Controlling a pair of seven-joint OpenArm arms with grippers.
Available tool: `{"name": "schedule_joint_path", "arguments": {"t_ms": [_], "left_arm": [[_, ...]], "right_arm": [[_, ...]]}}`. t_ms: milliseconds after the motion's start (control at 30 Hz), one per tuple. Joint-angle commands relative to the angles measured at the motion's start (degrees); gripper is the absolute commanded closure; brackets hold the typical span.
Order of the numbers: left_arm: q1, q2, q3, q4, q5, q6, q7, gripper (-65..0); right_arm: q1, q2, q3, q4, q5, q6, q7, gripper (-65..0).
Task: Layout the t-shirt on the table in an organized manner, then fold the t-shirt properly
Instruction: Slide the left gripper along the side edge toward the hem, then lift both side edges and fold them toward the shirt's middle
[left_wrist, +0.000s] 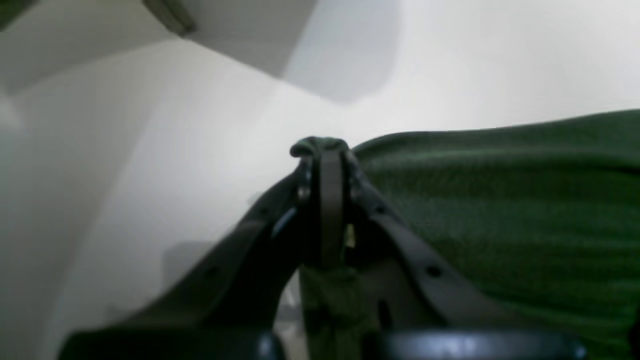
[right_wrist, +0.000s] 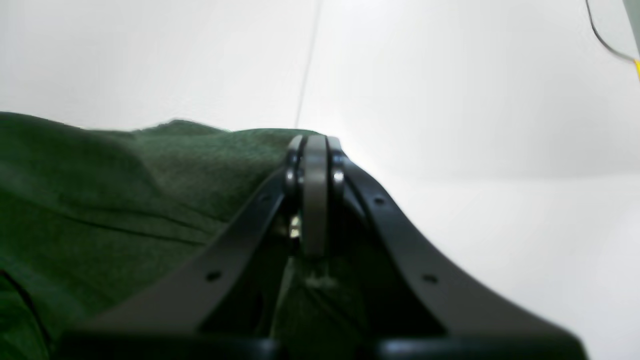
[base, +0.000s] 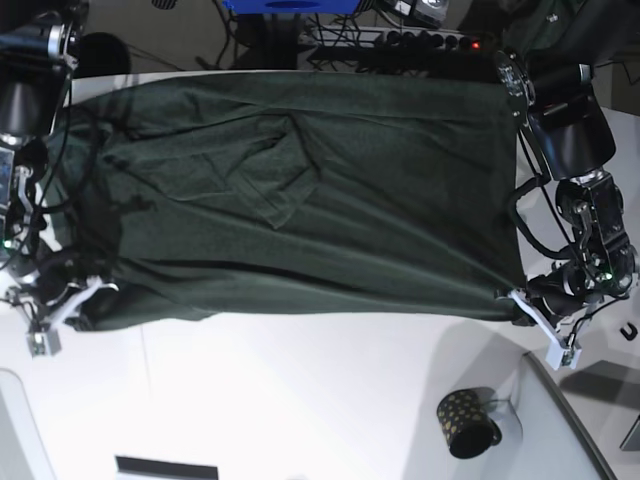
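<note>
T-shirt: the dark green t-shirt lies spread wide over the far half of the table, creased near its middle.
Left gripper: the left gripper is clamped on a bunched corner of the shirt, at the garment's near corner beside the mug's side of the table.
Right gripper: the right gripper is pinched tight on the shirt's opposite near corner.
Mug: a dark gold-dotted mug stands on the table, nearer than the shirt's hem and apart from it.
Grey panel: a grey panel sits just beside the mug.
Cables: cables crowd beyond the shirt's far edge.
</note>
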Motion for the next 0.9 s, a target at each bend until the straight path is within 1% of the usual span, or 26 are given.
{"name": "schedule_joint_path", "arguments": {"t_ms": [0, 100, 233, 467, 533, 667, 800, 867], "left_arm": [[-1.22, -0.79, -0.31, 1.76, -0.51, -0.03, -0.75, 0.0], [-0.43, -0.79, -0.49, 3.52, -0.59, -0.03, 0.13, 0.0], [2.3, -0.79, -0.05, 5.71, -0.59, -0.03, 1.45, 0.0], [8.19, -0.7, -0.57, 9.32, -0.68, -0.12, 1.45, 0.0], [10.21, -0.79, -0.57, 9.93, -2.53, -0.3, 1.27, 0.0], [13.64, -1.4, -0.66, 9.93, -9.47, -1.0, 1.19, 0.0], [16.45, -1.76, -0.31, 11.87, -10.0, -1.0, 1.1, 0.0], [17.95, -1.76, -0.49, 13.1, -10.18, -1.0, 1.1, 0.0]], "right_arm": [[1.96, 0.96, 0.11, -0.25, 0.38, 1.0, 1.58, 0.0], [2.66, 0.96, 0.11, -2.1, 0.38, 1.88, 1.58, 0.0], [2.31, 0.96, 0.2, -1.31, 0.38, 1.88, 1.66, 0.0], [-1.99, 1.14, 0.64, 3.7, 0.38, 1.88, 1.58, 0.0], [-3.93, 2.37, 0.64, 5.2, 0.38, 1.88, 1.58, 0.0], [-7.71, 2.64, 0.73, 8.19, 0.38, 1.88, 1.58, 0.0], [-10.52, 2.64, 0.82, 11.18, 0.38, 1.88, 1.58, 0.0], [-11.75, 2.64, 2.4, 12.14, 0.38, 1.88, 1.58, 0.0]]}}
